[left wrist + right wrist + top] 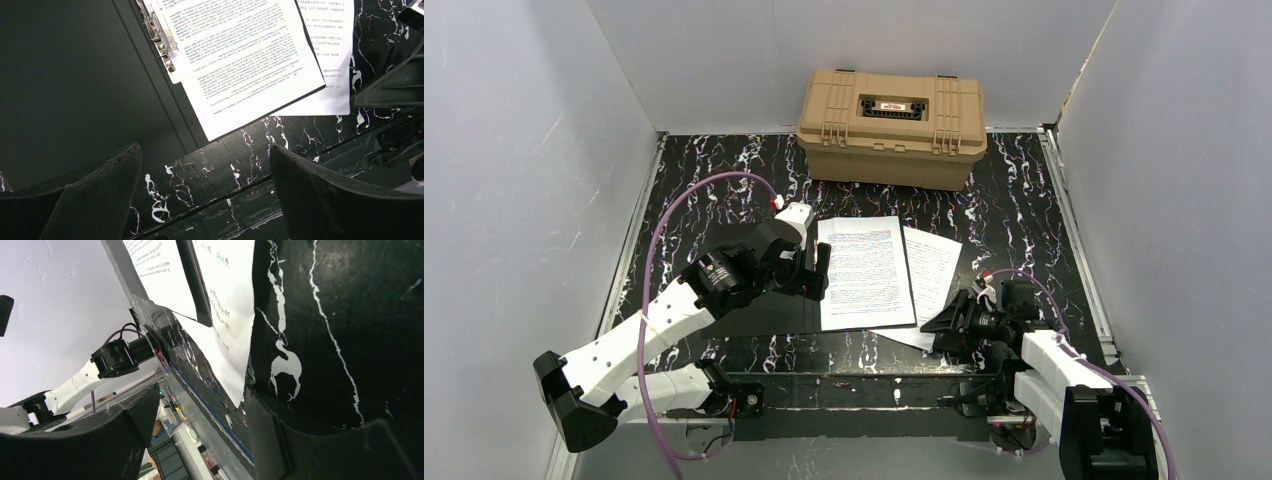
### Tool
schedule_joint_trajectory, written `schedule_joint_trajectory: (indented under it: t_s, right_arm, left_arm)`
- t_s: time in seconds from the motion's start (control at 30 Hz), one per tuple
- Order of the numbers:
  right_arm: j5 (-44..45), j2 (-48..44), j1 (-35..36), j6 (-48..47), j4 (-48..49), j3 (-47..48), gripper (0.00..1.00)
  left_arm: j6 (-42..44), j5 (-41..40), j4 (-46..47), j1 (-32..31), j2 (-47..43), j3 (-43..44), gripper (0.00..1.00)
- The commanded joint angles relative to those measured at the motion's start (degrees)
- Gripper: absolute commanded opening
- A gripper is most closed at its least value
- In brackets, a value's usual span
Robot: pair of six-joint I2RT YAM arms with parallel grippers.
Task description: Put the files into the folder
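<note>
The folder (pixel 769 300) lies open on the table, black inside up, with metal rings (pixel 160 42) along its spine. One sheet of the files (pixel 865 270) rests on its right half. A second sheet (pixel 930 272) lies to the right on the table, partly under the folder's edge (pixel 192 285). My left gripper (pixel 814 275) hovers open over the folder's near spine area (pixel 205 150), holding nothing. My right gripper (pixel 944 322) is low and turned on its side at the loose sheet's near corner (pixel 239 390), open (pixel 197 400), with one finger (pixel 262 415) against the table beside that corner.
A tan plastic hard case (pixel 891 125) stands closed at the back of the black marbled table (pixel 1014 200). White walls enclose the left, back and right sides. A metal rail (pixel 864 378) runs along the near edge between the arm bases.
</note>
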Motion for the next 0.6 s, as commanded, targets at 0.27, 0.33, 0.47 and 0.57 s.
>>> schedule_joint_trajectory:
  t_s: [0.27, 0.33, 0.47, 0.57]
  right_arm:
    - [12.6, 0.1, 1.0, 5.1, 4.7, -8.8, 0.65]
    - [13.3, -0.2, 1.1, 6.2, 5.8, -9.1, 0.61]
    - [14.4, 0.1, 1.3, 8.0, 8.8, -9.8, 0.53]
    - [15.1, 0.8, 1.4, 9.1, 10.4, -10.3, 0.48]
  left_arm:
    - [-0.2, -0.4, -0.4, -0.2, 0.0, -0.3, 0.98]
    - [-0.1, -0.4, -0.4, -0.2, 0.1, -0.3, 0.98]
    - [-0.1, -0.4, -0.3, -0.2, 0.4, -0.1, 0.98]
    - [-0.1, -0.5, -0.3, -0.3, 0.4, -0.1, 0.98]
